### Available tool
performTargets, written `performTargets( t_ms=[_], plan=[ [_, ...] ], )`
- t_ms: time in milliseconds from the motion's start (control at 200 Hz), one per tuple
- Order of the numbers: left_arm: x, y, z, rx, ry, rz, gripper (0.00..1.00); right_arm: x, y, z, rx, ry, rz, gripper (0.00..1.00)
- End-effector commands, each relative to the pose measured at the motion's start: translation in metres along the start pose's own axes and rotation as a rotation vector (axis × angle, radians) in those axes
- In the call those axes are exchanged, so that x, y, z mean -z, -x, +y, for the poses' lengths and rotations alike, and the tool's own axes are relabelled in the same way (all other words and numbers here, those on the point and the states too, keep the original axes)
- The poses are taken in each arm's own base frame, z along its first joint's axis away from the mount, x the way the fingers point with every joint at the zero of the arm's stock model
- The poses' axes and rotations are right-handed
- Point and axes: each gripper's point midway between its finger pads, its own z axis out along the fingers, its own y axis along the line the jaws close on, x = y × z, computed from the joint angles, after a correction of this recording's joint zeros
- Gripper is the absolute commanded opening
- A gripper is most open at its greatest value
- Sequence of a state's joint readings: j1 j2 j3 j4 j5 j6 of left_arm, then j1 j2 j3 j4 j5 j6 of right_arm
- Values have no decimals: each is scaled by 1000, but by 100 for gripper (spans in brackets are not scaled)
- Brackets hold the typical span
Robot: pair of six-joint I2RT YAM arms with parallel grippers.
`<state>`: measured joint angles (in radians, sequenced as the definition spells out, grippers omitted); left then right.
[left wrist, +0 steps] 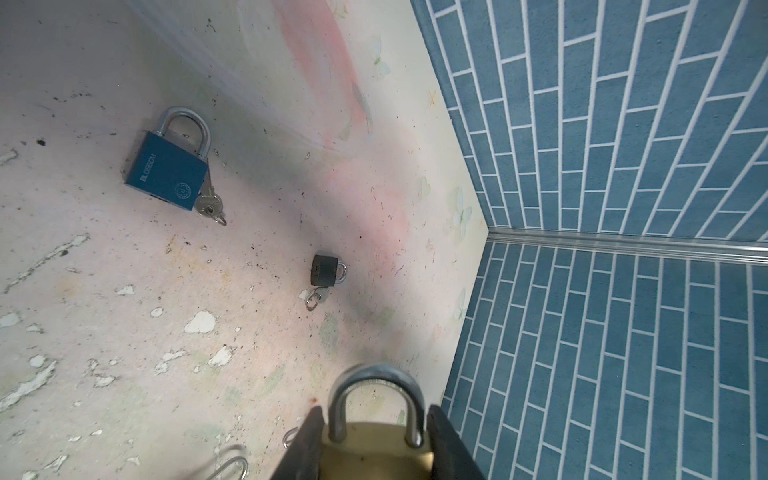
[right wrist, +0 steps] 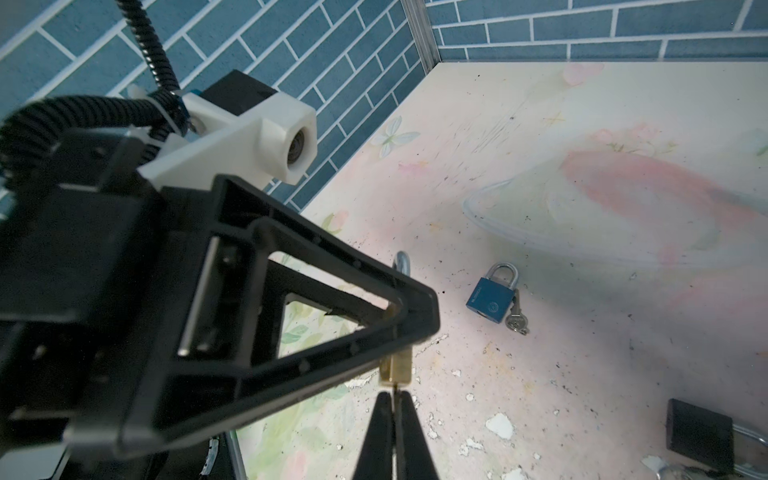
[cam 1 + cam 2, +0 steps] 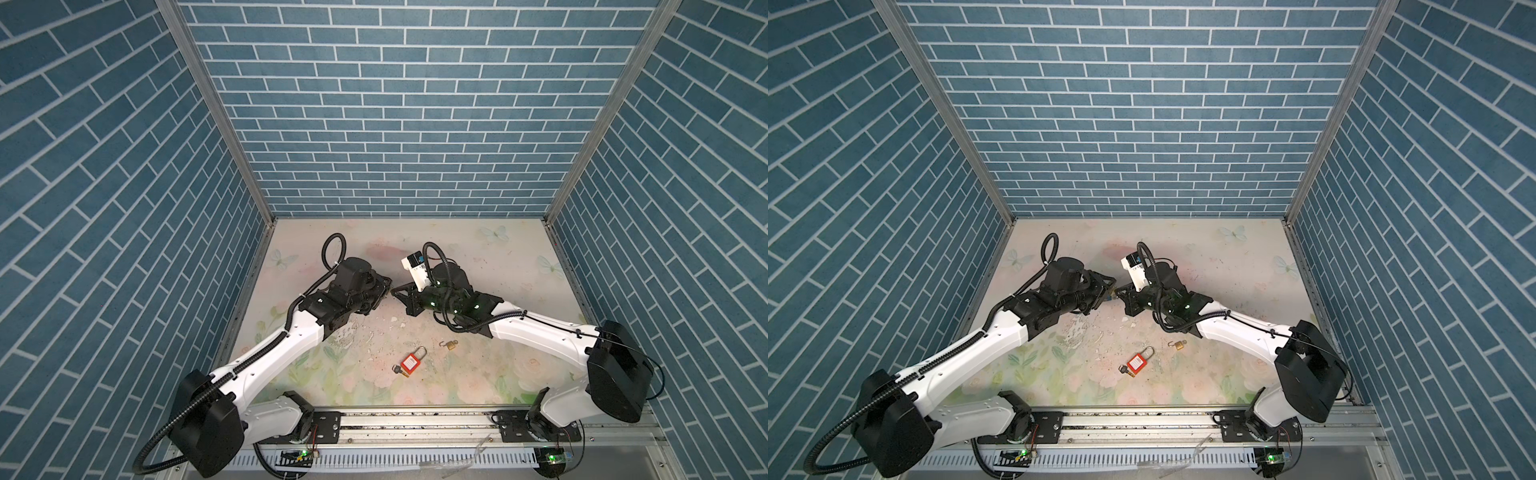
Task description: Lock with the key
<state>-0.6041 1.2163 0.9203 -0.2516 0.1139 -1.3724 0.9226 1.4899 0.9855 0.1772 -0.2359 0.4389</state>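
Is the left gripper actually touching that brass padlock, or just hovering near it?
Touching. The left wrist view shows the brass padlock squeezed between the left gripper's two black fingers, each flat against a side of its body.

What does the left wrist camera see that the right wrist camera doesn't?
Only left wrist: the brass lock face-on with its whole shackle, and the whole black lock.
Only right wrist: the left gripper from outside, its white camera, and the shut right gripper at the brass lock's base.
Both: the blue lock with its key, and the brass lock held.
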Motion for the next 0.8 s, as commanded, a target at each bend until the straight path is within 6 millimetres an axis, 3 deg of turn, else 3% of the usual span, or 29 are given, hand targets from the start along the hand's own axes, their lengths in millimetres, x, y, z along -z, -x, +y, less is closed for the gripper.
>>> performTargets(
  t_ms=[0, 290, 600, 795],
  plan=[
    [5, 5, -15, -28, -6, -14, 0, -3, -3, 9, 75, 28, 24, 1],
    [2, 5, -11, -33, 23, -7, 0, -3, -7, 10, 98, 23, 32, 0],
    [-1, 4, -7, -6, 13, 11, 0, 23, 12, 13, 68, 20, -59, 23],
    [0, 3, -13, -1, -3, 22, 0, 30, 8, 4, 56, 3, -61, 30]
  ],
)
